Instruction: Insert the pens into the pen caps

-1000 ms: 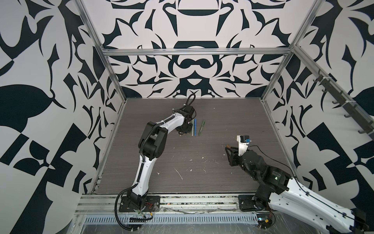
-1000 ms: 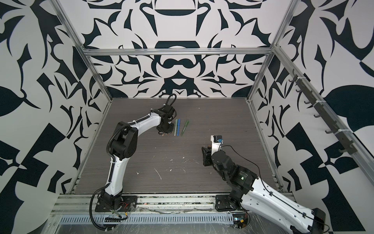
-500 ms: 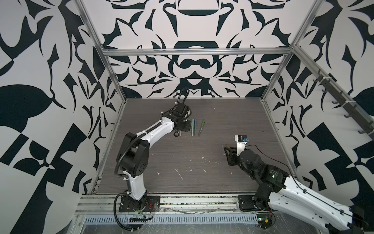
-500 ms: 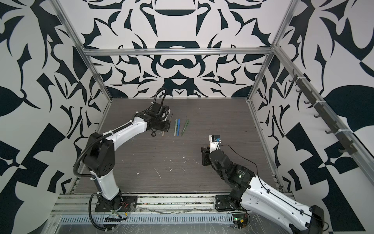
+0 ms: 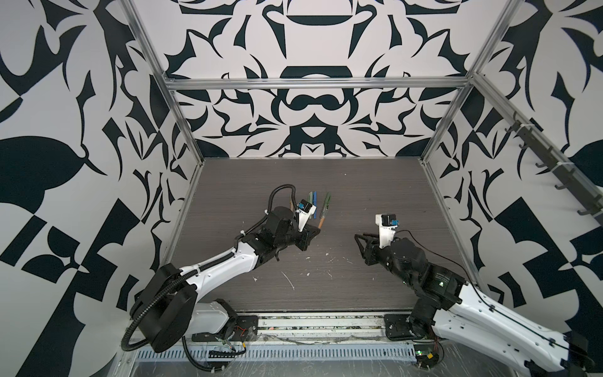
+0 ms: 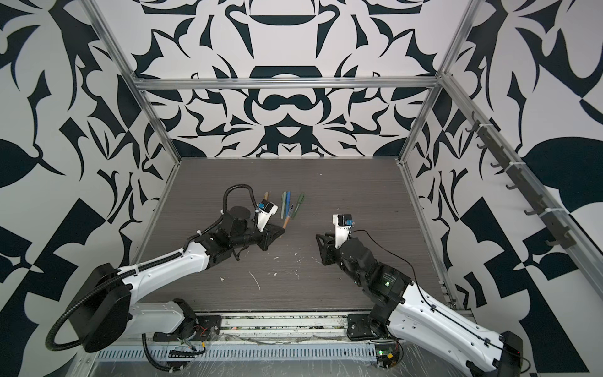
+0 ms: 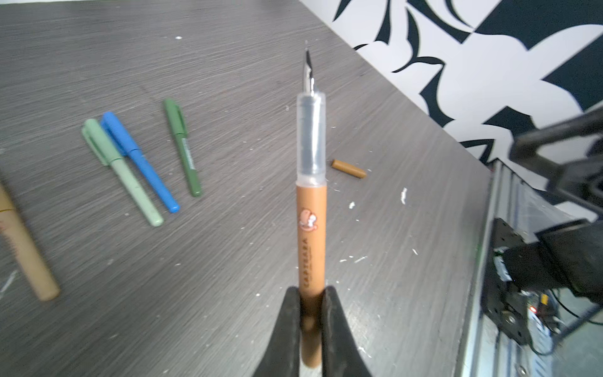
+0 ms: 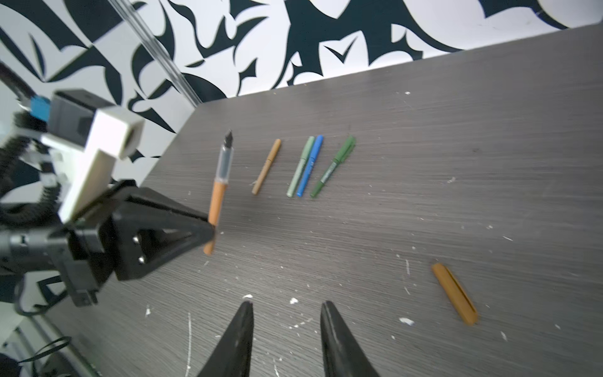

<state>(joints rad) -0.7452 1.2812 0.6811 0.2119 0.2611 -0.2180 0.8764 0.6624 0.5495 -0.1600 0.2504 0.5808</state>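
Four slim capped sticks, the tan pen [image 8: 267,166], pale green pen [image 8: 301,166], blue pen [image 8: 310,166] and dark green pen [image 8: 332,166], lay side by side toward the far edge of the scuffed wood-grain table [image 8: 456,147]. The left gripper [image 7: 311,300], risen from that row since a second earlier, was clamped on the smooth barrel of the orange-brown pen [image 7: 311,228], metal nib bared. The stubby orange-brown cap [image 8: 454,293] lay flat near the right gripper [image 8: 284,310], jaws parted, empty.

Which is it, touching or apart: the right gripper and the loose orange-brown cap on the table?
Apart. The right wrist view shows bare table between the open right gripper and the orange-brown cap, which lies flat, clear of both jaws.
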